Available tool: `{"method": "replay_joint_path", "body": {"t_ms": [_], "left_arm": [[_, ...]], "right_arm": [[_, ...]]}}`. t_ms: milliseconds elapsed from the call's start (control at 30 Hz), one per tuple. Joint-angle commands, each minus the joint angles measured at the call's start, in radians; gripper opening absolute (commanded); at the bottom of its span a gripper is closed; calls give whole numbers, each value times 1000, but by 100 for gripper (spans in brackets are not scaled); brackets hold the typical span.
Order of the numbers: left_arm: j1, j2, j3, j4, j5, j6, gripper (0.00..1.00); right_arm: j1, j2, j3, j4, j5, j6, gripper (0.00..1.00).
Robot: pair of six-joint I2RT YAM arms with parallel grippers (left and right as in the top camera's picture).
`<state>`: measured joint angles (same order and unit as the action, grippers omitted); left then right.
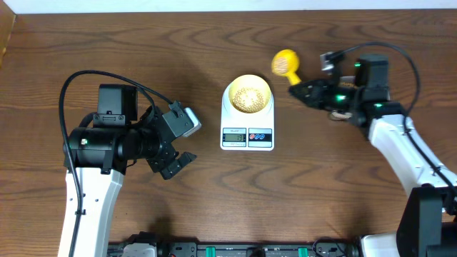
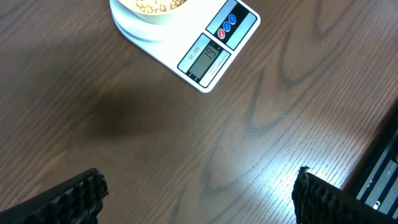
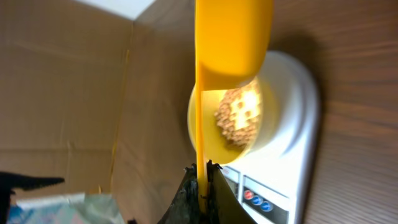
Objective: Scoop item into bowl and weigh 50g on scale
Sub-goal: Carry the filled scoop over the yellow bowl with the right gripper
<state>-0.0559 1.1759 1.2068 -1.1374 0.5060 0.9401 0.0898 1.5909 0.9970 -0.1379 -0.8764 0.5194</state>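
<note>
Because the weighing needs no support from that side, the left gripper (image 2: 199,202) hangs over the bare brown wood-grain bench (image 1: 178,50), well apart from the scale. Its jaws stand fully apart and hold nothing. This position probably keeps the arm from disturbing the reading.

At mid-bench lies the flat white rectangular kitchen scale (image 1: 247,126). The small round pale yellow bowl (image 1: 248,78) sits on the platform end, which leaves the grey display and the red and blue buttons uncovered. The small round tan beans (image 1: 248,97) lie heaped inside the bowl, so part of the portion is already loaded.

To the right, the right gripper (image 3: 202,186) has its jaws closed tight on the thin handle of the yellow plastic scoop (image 1: 285,63). The scoop head is held just beside the bowl, off its far right rim, apparently for adding more beans. Whether the scoop carries beans cannot be told.

Writing: the display digits read 19, and the small print above them is too small to read. The weight reached can therefore be confirmed. No brand name is legible.
</note>
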Motion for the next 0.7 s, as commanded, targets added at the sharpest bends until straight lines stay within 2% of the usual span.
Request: {"method": "replay_joint_path", "body": {"t_ms": [0,200,233,467,667], "left_arm": [[3,-7,10,-3,-2,9,98],[3,-7,10,-3,-2,9,98],[3,-7,10,-3,-2,9,98],[3,-7,10,-3,-2,9,98],[3,-7,10,-3,-2,9,98]], "right_arm": [[100,-1,0,18,60,-24,1],[220,-1,0,35,162,-148,1],[251,-1,0,32,226,-159,1],[302,-1,0,30,400,-208,1],[318,-1,1,2,425,-222,1]]}}
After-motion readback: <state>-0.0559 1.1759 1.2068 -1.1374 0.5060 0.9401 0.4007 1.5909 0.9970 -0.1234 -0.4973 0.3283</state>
